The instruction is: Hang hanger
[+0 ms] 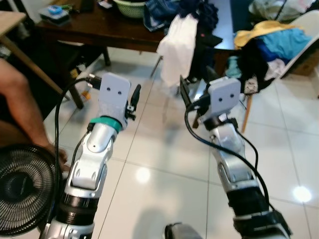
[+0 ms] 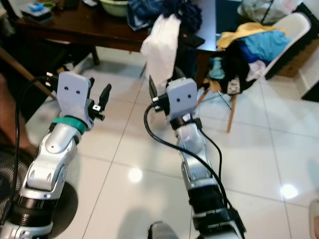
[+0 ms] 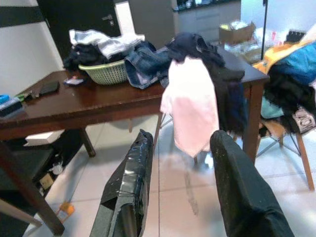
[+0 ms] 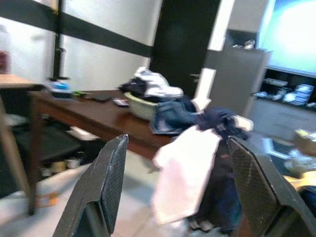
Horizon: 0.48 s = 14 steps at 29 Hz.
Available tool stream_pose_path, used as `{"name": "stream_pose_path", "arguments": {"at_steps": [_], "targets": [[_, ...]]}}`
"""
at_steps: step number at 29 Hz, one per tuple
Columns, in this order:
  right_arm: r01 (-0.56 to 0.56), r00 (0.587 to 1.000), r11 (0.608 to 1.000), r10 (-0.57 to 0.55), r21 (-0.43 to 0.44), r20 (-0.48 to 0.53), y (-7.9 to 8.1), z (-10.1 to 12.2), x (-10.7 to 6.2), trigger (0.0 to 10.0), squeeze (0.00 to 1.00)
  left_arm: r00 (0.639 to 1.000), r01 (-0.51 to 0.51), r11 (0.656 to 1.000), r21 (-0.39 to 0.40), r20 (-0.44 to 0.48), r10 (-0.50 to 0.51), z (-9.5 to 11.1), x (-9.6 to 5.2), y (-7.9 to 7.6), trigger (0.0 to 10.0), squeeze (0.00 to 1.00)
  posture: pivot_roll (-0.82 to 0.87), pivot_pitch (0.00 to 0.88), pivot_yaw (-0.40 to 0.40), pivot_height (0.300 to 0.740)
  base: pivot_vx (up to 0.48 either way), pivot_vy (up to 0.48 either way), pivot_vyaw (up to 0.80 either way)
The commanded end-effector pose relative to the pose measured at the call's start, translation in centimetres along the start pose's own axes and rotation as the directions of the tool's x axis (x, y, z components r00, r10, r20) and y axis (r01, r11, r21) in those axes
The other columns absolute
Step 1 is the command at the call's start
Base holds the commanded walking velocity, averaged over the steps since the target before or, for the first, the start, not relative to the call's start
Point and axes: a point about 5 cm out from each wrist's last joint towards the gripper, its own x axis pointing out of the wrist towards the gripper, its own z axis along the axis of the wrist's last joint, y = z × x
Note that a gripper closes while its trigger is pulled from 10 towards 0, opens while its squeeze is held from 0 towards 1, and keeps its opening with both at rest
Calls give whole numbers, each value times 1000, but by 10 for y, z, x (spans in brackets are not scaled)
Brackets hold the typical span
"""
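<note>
Hanging off dark table [image 3: 98,106]: white garment [image 3: 191,106]; left tool [image 3: 185,192], right tool [image 4: 177,190] both spread, empty.

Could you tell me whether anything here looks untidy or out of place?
Yes: clothes are heaped on the dark table and slump over its edge, a white garment hanging off the front. More clothes are piled on the white chair. Both grippers are open and hold nothing.

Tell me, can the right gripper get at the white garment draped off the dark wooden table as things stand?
Probably yes. The right gripper is open and aimed at the white garment with only bare tiled floor between, though it is not yet within reach.
</note>
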Motion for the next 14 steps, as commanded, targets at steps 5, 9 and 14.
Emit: {"name": "stream_pose_path", "arguments": {"at_steps": [5, 9, 14], "targets": [[-26, 1000, 999, 26, 19, 9, 9, 2, 1, 10000, 0, 1000, -22, 1000, 13, -11, 22, -3, -3, 5, 10000, 0, 1, 39, 54, 740, 469, 0, 0], [-28, 1000, 999, 27, 20, 10, 9, 2, 0, 10000, 0, 1000, -20, 1000, 12, -12, 21, -3, -3, 4, 10000, 0, 2, 45, 54, 740, 469, 0, 0], [-25, 1000, 999, 25, 25, 8, 9, 2, -1, 10000, 0, 1000, -17, 1000, 11, -14, 18, -3, -4, 4, 10000, 0, 1, 52, 54, 740, 469, 0, 0]]}}
